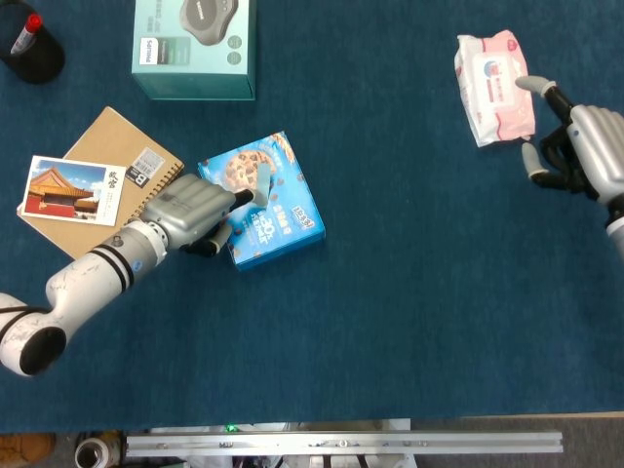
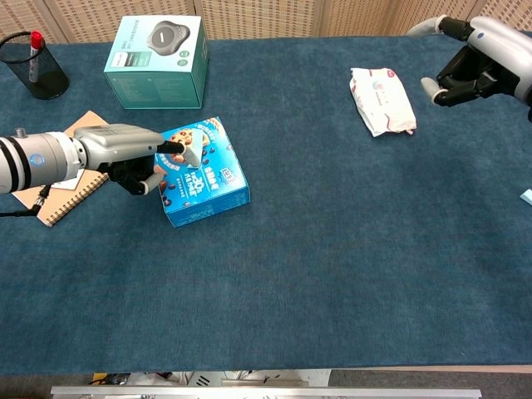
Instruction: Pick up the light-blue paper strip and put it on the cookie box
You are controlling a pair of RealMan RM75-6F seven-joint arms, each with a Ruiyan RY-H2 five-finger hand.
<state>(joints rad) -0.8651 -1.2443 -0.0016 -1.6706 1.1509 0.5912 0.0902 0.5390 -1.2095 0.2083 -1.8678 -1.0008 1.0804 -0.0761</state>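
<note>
**Nearly done: strip over the cookie box, release left**

Largely, the carrying part looks finished. The left hand (image 1: 192, 207) reaches over the near-left edge of the cookie box (image 1: 278, 219), and the light-blue paper strip (image 1: 262, 182) is pinched at its fingertips, standing up over the box lid. In the chest view the strip (image 2: 194, 150) sits low above the box top (image 2: 212, 184); whether its lower end already touches the lid I cannot tell. By my judgement what is left is to let go so the strip lies on the box, then draw the hand off without dragging it along.

The right hand (image 1: 575, 148) holds nothing, fingers partly curled, just beside the pink wet-wipes pack (image 1: 493, 73) at the far right; it seems to play no part in this step.

Writing, from largest thing down: the teal carton (image 1: 193, 46) carries a small side label too fine to read. The cookie box shows a bold "30" among otherwise illegible print and cookie pictures. The kraft spiral notebook (image 1: 107, 156) has a barcode sticker; on it lies a postcard (image 1: 66, 189) of a red palace building. The wipes pack label is unreadable.
</note>
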